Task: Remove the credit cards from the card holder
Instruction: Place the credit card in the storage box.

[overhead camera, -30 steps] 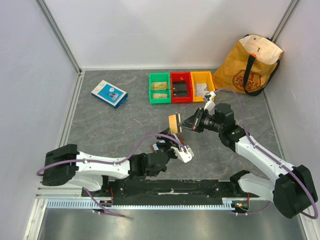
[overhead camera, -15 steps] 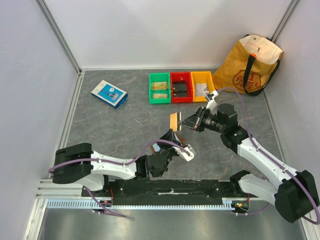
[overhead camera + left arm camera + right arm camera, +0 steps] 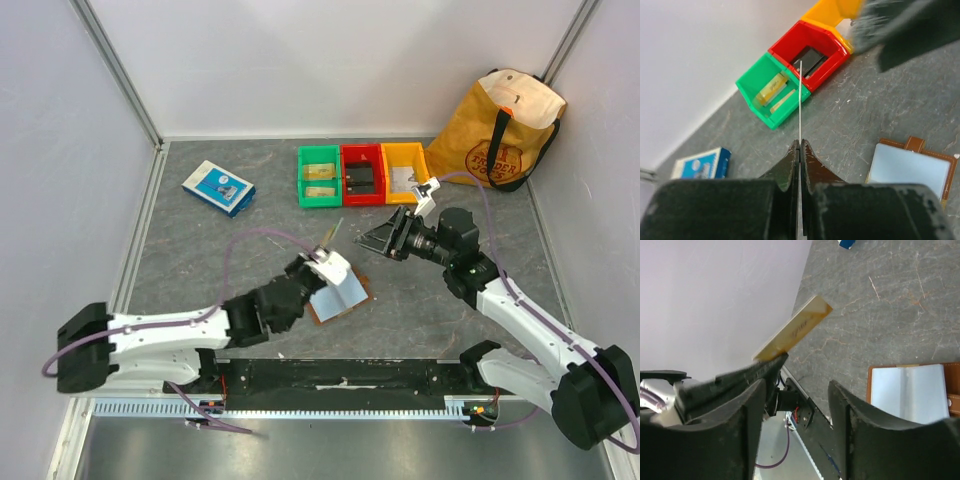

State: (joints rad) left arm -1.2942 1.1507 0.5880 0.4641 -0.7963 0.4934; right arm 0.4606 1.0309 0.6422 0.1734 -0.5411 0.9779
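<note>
A tan-gold credit card (image 3: 800,97) stands edge-on in my left gripper (image 3: 800,143), which is shut on its lower end. From above the card (image 3: 333,232) rises from that gripper (image 3: 322,252) over the middle of the table. The right wrist view shows the card's (image 3: 796,329) flat face. My right gripper (image 3: 373,240) (image 3: 795,386) hangs open just right of the card, nothing between its fingers. The brown card holder (image 3: 340,293) (image 3: 910,167) (image 3: 912,390) lies open on the table, pale blue inside up, below both grippers.
Green (image 3: 320,175), red (image 3: 362,174) and yellow (image 3: 404,172) bins stand in a row at the back, each with small items in it. A blue-and-white flat box (image 3: 218,187) lies at back left. A yellow tote bag (image 3: 505,125) fills the back right corner.
My left gripper shut on the card, then my right gripper opened and let it go. The left arm swung left with the card, uncovering the open card holder.
</note>
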